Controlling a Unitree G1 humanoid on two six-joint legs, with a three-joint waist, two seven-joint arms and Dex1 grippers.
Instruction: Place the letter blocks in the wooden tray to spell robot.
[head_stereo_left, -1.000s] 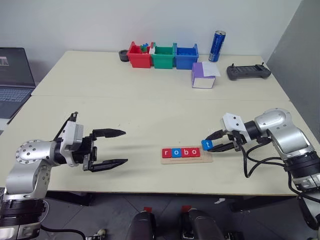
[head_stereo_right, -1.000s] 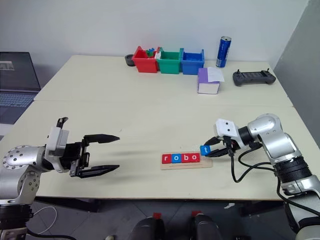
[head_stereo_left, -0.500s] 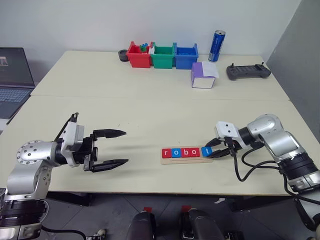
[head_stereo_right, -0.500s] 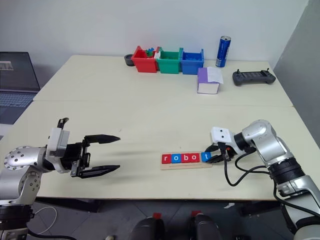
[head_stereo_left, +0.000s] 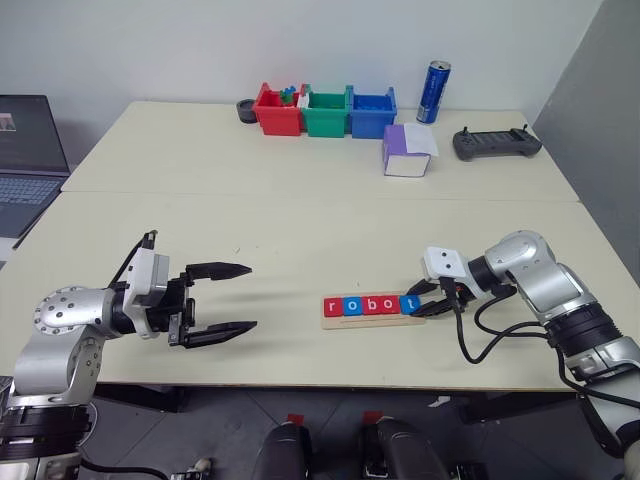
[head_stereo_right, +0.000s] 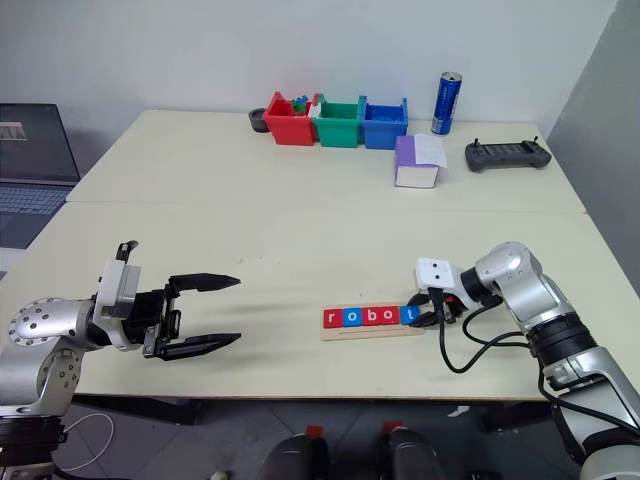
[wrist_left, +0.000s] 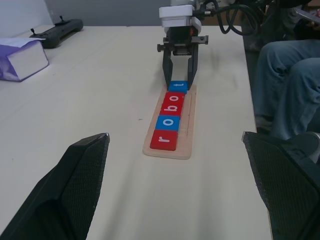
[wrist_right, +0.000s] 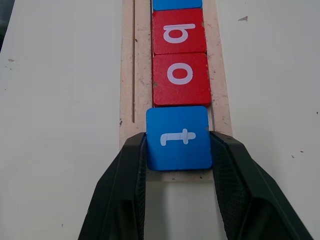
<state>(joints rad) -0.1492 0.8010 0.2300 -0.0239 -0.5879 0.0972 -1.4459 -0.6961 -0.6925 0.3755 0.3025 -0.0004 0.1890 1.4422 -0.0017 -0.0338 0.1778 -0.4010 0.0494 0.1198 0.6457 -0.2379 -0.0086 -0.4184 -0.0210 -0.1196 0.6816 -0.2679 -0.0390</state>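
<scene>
Right end effector (wrist_right: 178, 145) is clamped on the blue t tile (wrist_right: 179, 138), held just over the tray's (wrist_right: 127, 70) 3 o'clock end beside o (last letter). Next, as I judge: seat it, release and lift straight off. Left end effector (head_stereo_left: 218, 297) hangs wide open, empty, at 9 o'clock over the desk (head_stereo_left: 300, 230).

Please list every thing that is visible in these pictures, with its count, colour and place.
letter blocks: five, red and blue, in or just over the tray, spelling robot
wooden tray: one, pale, near table edge
bins: three, red, green, blue, far side
can: one, blue, right of bins
box: one, purple and white, near can
controller: one, black, far right
laptop: one, dark, left
person's legs: blue jeans, beside table
left tool: open, hovering
right tool: shut on blue t block
</scene>
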